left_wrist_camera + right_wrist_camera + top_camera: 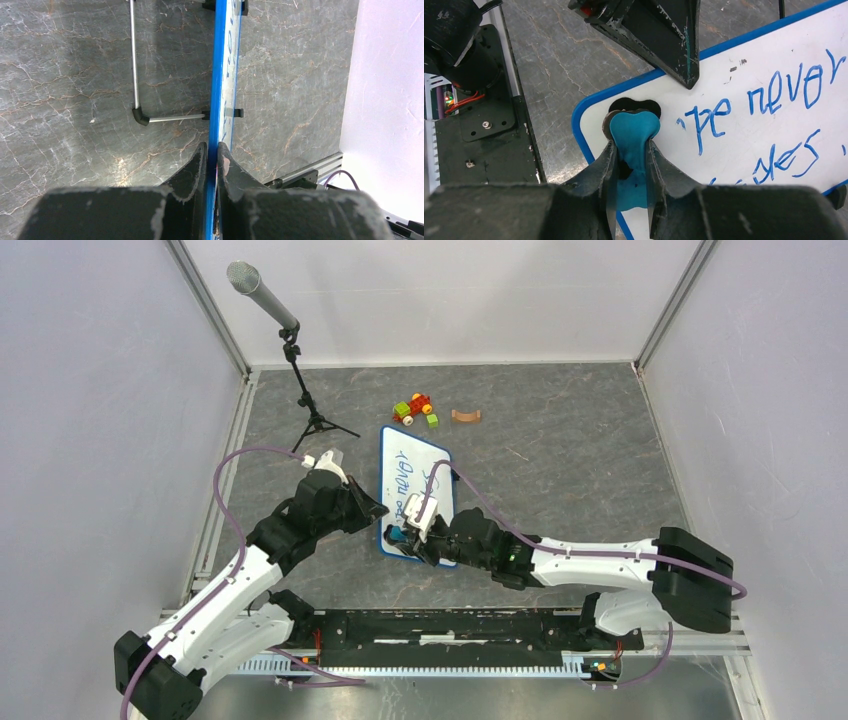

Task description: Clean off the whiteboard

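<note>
**left pincer clamps the board rim, right pincer presses a teal eraser to its near corner**

the whiteboard (425, 475) lies near the middle of the grey marbled desk (580, 460), its long side running away from the arm bases. its near end sits between the two wrists.

the left pincer (212, 150) is closed tight on the board's thin blue rim (220, 75), one finger on each face. from the left wrist the board shows edge-on. a bent metal rod (134, 60) meets that rim at a small black clip.

the right pincer (631, 145) is clamped on a teal eraser (633, 131), which bulges out past the fingertips. the eraser rests on the white surface at the near rounded corner, just beside the rim.

blue handwriting (774, 100) covers the board beyond the eraser, and the word "never" can be read. the patch right around the eraser is plain white.

beyond the board's far end sit a cluster of coloured toy blocks (415, 408) and a small brown curved piece (465, 417), both apart from it. a microphone on a tripod stand (300, 360) is at the far left of the desk.
</note>
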